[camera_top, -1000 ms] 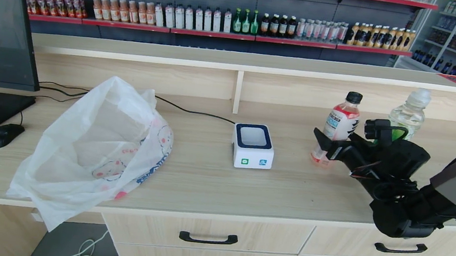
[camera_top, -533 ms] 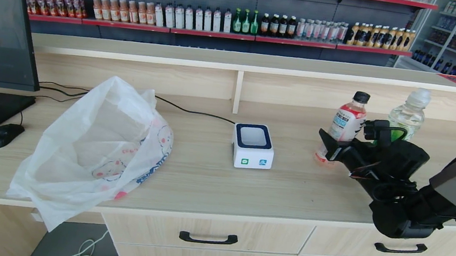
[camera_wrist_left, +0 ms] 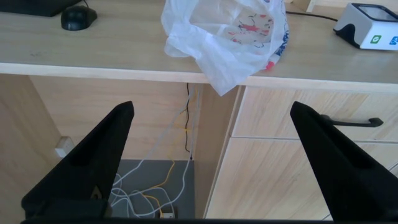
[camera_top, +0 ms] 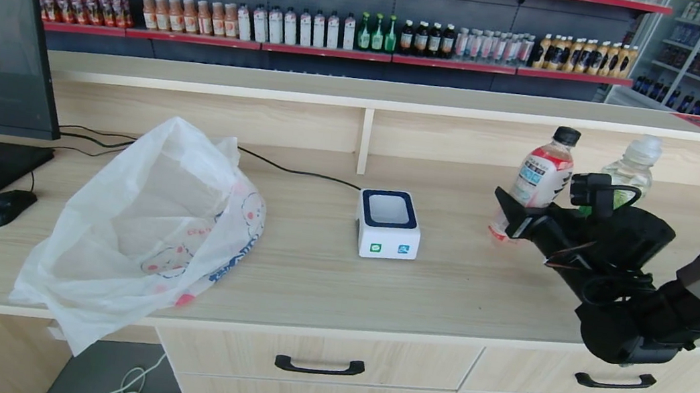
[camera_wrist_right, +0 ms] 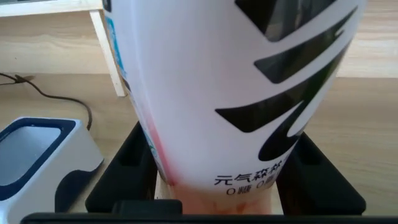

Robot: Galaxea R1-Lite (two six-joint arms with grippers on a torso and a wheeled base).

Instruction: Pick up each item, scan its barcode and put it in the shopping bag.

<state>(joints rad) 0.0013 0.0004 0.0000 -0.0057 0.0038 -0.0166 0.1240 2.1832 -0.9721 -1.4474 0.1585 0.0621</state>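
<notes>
Right tool pinches the lower body of the pink drink bottle, which tilts with its black cap leaning toward the robot's right. Whether its base touches the worktop cannot be told. Just behind the arm stands a clear bottle with a white cap. The white scanner sits at mid-worktop, well apart from the pink bottle. Farther left lies the shopping bag, mouth open, one corner drooping over the front edge. Left tool hangs spread wide, roughly level with the worktop.
</notes>
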